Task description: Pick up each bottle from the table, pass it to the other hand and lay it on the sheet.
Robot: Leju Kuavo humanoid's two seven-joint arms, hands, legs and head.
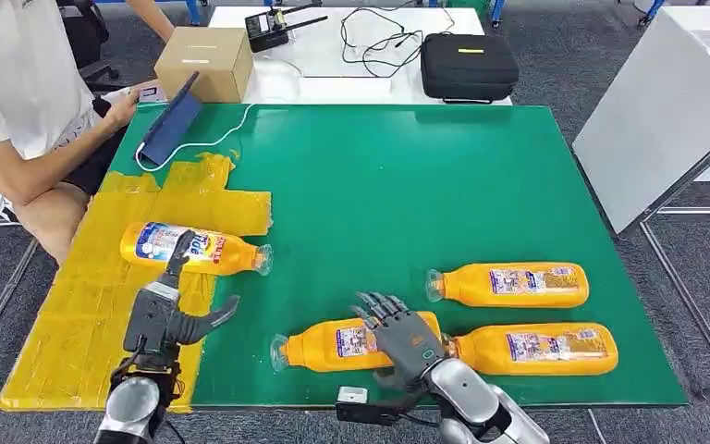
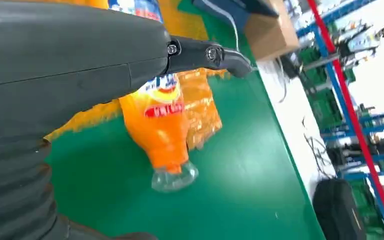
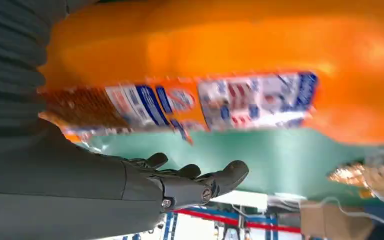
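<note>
An orange bottle [image 1: 194, 248] [image 2: 162, 125] lies on the yellow sheet [image 1: 83, 314], its clear cap end reaching the green table [image 1: 407, 185]. My left hand [image 1: 162, 314] [image 2: 80, 65] hovers just in front of it with fingers spread and nothing held; one fingertip overlaps the bottle's label. A second orange bottle [image 1: 342, 344] [image 3: 220, 75] lies near the table's front edge. My right hand [image 1: 399, 335] [image 3: 130, 185] is over its thick end, fingers extended and apart, not closed round it. Two more orange bottles [image 1: 508, 284] [image 1: 536, 349] lie to the right.
A person [image 1: 18, 120] sits at the table's left, an arm resting near a blue folder [image 1: 171, 125] with a white cable. Behind the green table stand a cardboard box [image 1: 205, 63] and a black case [image 1: 469, 67]. A white board [image 1: 656, 111] leans at right.
</note>
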